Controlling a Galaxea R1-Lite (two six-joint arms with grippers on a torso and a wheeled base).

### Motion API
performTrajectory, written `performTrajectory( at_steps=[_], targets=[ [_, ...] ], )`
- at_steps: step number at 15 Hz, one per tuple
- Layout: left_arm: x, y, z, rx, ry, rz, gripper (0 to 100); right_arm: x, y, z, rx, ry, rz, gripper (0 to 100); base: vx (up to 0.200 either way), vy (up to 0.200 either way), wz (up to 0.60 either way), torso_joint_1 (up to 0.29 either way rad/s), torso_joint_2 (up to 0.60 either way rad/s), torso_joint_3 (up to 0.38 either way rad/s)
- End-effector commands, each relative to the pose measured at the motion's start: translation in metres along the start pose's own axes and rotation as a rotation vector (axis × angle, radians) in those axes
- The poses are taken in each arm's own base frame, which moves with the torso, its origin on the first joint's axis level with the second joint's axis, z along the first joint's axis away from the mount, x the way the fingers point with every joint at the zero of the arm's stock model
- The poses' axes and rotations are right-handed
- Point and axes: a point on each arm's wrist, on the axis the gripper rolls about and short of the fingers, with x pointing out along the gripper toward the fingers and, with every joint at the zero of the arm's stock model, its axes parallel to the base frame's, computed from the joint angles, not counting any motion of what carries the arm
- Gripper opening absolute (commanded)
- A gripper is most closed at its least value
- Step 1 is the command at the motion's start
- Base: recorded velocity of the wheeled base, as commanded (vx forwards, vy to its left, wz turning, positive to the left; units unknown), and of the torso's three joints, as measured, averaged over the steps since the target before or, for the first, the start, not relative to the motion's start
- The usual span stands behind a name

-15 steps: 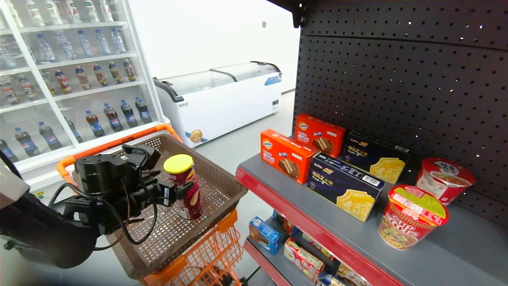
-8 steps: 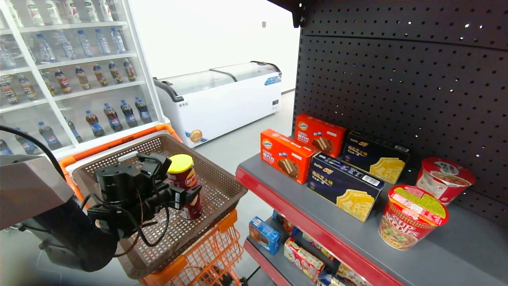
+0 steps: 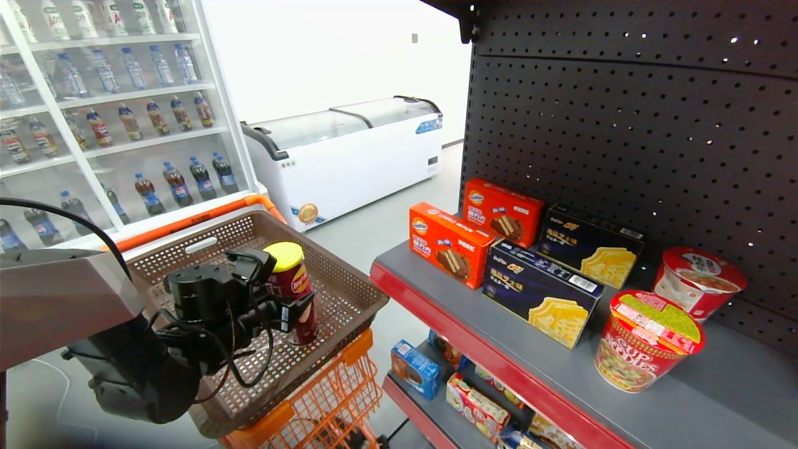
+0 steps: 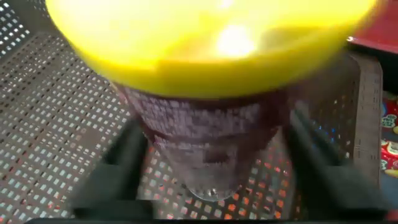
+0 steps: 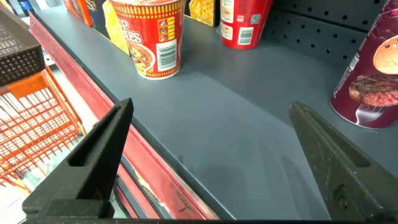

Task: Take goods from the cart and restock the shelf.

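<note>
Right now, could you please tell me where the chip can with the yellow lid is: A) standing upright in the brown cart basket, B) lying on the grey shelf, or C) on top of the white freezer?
A: the chip can stands upright on the floor of the brown basket, between the open fingers of the left gripper.

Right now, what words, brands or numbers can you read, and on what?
Front cup: big brand lettering, left unquoted.
Can: brand logo, left unquoted.
Orange boxes, dark boxes: print too small.
Cup barcode: digits blurred.
</note>
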Motion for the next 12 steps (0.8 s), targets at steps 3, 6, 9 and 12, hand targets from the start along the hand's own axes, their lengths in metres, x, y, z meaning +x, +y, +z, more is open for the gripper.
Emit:
performTrajectory(
  at_steps=[3,6,9,12],
  targets=[
    [-0.004,-0.004,-0.002,-0.010,0.036,0.007,0,0.000,0.000,0.000,0.000,0.000,-0.001,100,0.000,0.000,0.00,0.000,0.00,0.000],
    [-0.018,0.001,0.032,-0.030,0.021,0.147,0,0.000,0.000,0.000,0.000,0.000,0.000,100,0.000,0.000,0.00,0.000,0.00,0.000],
    [-0.052,0.005,0.079,-0.056,0.016,0.158,0,0.000,0.000,0.000,0.000,0.000,0.000,100,0.000,0.000,0.00,0.000,0.00,0.000],
    [-0.082,0.006,0.113,-0.061,-0.014,0.159,0,0.000,0.000,0.000,0.000,0.000,0.000,100,0.000,0.000,0.00,0.000,0.00,0.000]
  ],
)
